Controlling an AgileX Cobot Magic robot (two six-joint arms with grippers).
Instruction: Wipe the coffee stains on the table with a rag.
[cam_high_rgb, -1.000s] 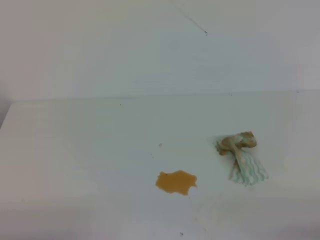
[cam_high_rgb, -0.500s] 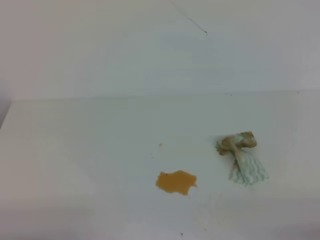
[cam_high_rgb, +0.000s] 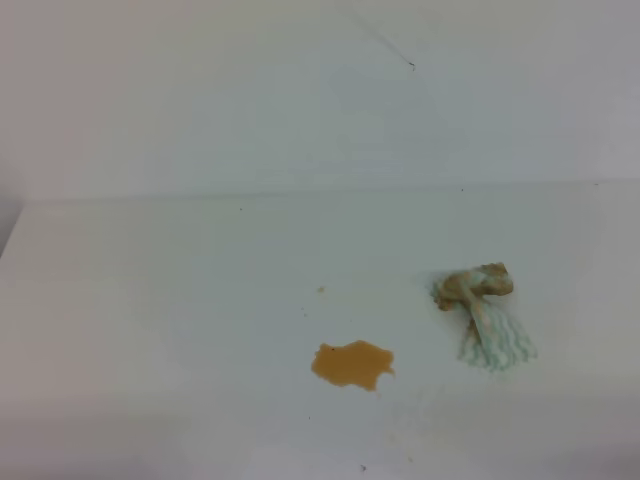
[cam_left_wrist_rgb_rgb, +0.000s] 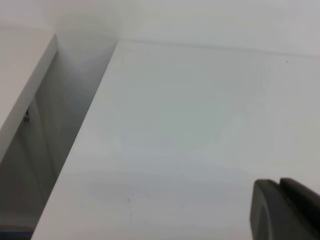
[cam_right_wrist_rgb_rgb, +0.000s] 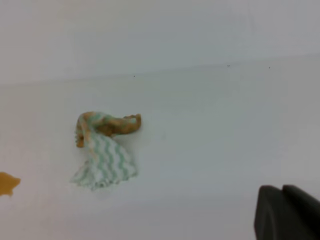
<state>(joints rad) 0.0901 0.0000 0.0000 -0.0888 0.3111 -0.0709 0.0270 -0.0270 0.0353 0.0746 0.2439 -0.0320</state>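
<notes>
We judge the rag (cam_high_rgb: 484, 315), lying right of the stains (cam_high_rgb: 351, 364) on the table (cam_high_rgb: 150, 300), soft and light, best pinched at its bunched brown end; right gripper (cam_right_wrist_rgb_rgb: 287, 212) closed, left gripper (cam_left_wrist_rgb_rgb: 285, 210) unclear

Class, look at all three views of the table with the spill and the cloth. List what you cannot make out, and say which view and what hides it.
- Left gripper: left wrist view, only a dark corner shows, cut by the frame edge; open or shut unclear.
- Right gripper: right wrist view, likewise cut off.
- Coffee stain: right wrist view, cropped by the left edge.
- Rag: high view, its underside is hidden by its own folds.
- Both arms: absent from the high view.
</notes>
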